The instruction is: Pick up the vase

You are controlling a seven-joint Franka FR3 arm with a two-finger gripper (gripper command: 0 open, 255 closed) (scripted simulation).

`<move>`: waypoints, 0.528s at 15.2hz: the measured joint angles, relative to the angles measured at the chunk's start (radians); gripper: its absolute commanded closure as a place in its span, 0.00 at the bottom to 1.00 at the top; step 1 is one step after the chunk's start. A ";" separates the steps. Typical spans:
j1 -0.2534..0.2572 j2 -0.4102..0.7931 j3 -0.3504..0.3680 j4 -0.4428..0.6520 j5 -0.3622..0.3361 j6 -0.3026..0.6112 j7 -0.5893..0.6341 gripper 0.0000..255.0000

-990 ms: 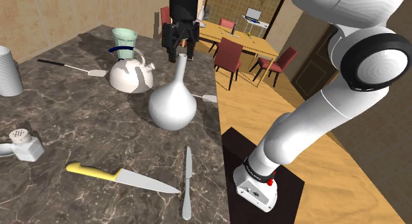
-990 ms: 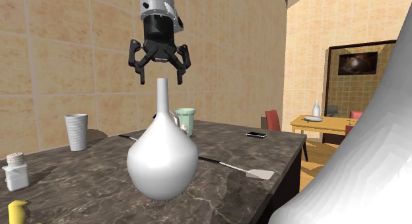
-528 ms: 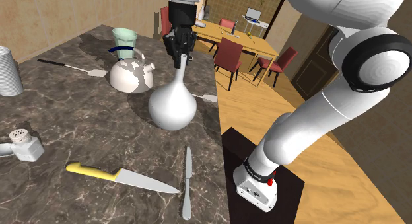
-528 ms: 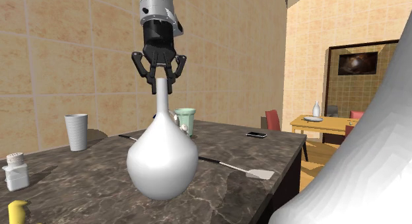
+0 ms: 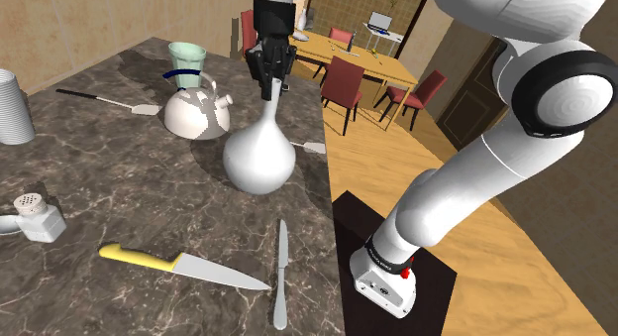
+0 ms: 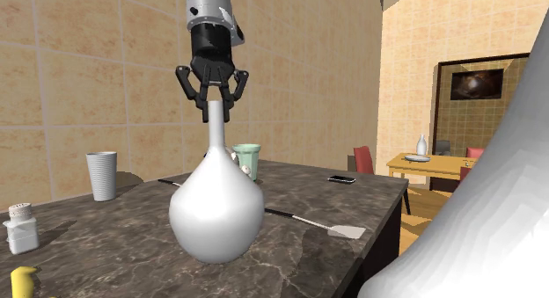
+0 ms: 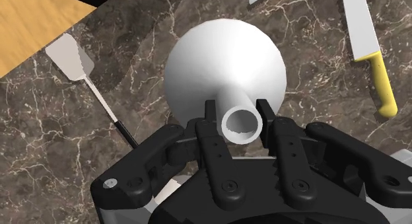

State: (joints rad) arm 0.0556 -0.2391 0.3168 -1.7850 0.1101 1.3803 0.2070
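Observation:
The vase [image 5: 259, 158] is plain white, with a round belly and a long thin neck, and stands upright near the dark marble countertop's [image 5: 119, 190] edge. My black gripper [image 5: 269, 79] comes straight down from above and is shut on the top of the neck. In the second exterior view the fingers [image 6: 202, 101] clasp the neck just below the rim of the vase [image 6: 216, 208]. In the wrist view the open mouth of the vase [image 7: 224, 64] shows between the two pads of the gripper [image 7: 241, 120]. I cannot tell whether the base touches the counter.
A white kettle [image 5: 196, 112] and a green cup [image 5: 186, 56] stand behind the vase. A spatula [image 5: 313, 146] lies beside it at the counter's edge. A yellow-handled knife [image 5: 178, 265], a table knife [image 5: 281, 275], a shaker [image 5: 38, 217] and a white cup [image 5: 12, 106] also lie around.
One second ago the gripper hung open above the neck. It came down and shut on the neck. Since then the vase has risen very slightly.

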 measured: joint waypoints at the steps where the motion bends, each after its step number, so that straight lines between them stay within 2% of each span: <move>1: 0.000 0.003 0.000 0.014 -0.001 -0.012 0.001 1.00; 8: -0.002 0.039 0.002 0.143 -0.009 -0.106 0.013 1.00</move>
State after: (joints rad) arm 0.0537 -0.2004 0.3184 -1.6416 0.1016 1.2742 0.2199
